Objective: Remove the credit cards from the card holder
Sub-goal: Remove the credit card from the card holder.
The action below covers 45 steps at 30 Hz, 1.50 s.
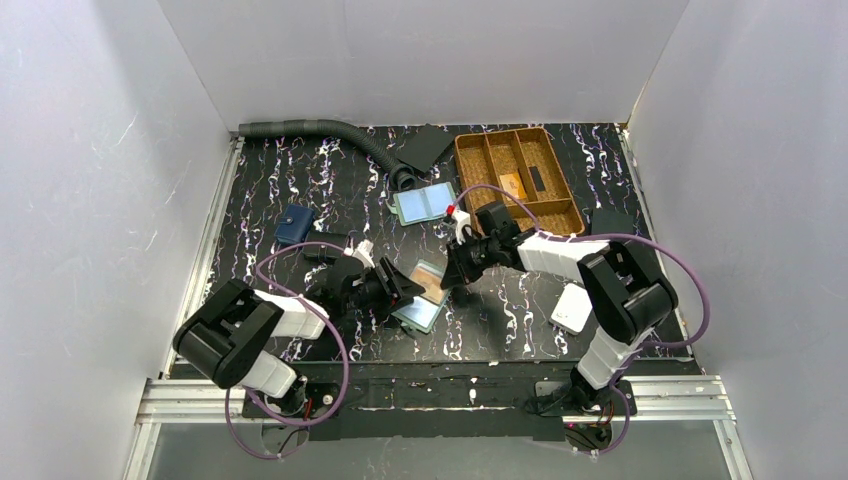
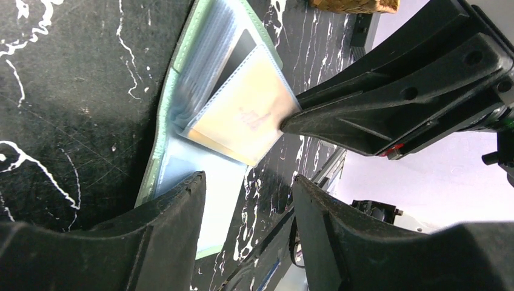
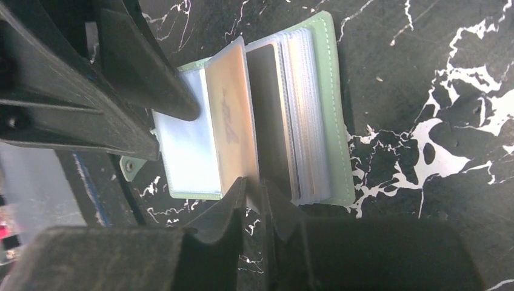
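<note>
The card holder point(image 1: 424, 297) lies open on the black marbled table, green-edged, with a blue panel and an orange-tan page. In the right wrist view the card holder point(image 3: 327, 109) shows a stack of clear sleeves. My right gripper point(image 3: 254, 185) is shut on the lower edge of the tan sleeve page point(image 3: 230, 121), which stands lifted and carries faint purple markings. My left gripper point(image 2: 248, 182) is open, and one of its fingers point(image 2: 176, 218) rests on the blue panel point(image 2: 221, 200). From above, the left gripper point(image 1: 403, 284) and right gripper point(image 1: 449, 272) meet over the holder. No loose credit card shows.
A second holder with two pale-blue panels point(image 1: 425, 203) lies behind. A woven divided tray point(image 1: 560, 205) stands at the back right. A blue pouch point(image 1: 293, 226) is at the left, a grey hose point(image 1: 310, 129) at the back, and a white flat object point(image 1: 572, 307) at the right.
</note>
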Tool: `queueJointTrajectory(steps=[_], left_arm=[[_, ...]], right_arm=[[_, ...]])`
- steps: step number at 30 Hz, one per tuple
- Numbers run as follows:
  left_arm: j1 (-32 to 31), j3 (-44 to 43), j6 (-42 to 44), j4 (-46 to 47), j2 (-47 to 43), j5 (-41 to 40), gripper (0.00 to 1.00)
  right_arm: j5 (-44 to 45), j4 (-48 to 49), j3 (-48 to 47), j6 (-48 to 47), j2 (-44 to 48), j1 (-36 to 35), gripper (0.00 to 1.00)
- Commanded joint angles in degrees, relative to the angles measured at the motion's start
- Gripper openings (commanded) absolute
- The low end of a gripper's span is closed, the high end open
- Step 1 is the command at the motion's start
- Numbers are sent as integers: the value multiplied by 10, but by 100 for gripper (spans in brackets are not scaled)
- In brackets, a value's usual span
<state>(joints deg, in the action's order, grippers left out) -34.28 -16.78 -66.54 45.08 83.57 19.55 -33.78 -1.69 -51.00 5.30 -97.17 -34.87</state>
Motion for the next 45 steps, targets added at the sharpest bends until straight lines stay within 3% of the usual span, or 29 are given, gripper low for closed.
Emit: queueJointTrajectory(steps=[1,4,12,20,28,39,45], left_arm=[[2,-9,-5,19,12,-5,53],[2,-7,-11,26,19,-7,53],[2,-4,-33,69,42,-6,53],[15,11,-76,154,84,-3,54],[22,22,-110,241,128,8,58],[23,26,-106,260,130,8,64],[23,27,-110,261,138,13,64]], right_arm=[[-26,12,-3,39,-30,26,16],[-34,27,-1,47,-42,38,9],[-68,35,-1,53,-46,46,1],[-102,79,24,44,24,48,1],[-99,53,11,8,20,20,1],[-94,30,-2,-25,10,-10,4],[-102,20,-8,-46,13,-29,14]])
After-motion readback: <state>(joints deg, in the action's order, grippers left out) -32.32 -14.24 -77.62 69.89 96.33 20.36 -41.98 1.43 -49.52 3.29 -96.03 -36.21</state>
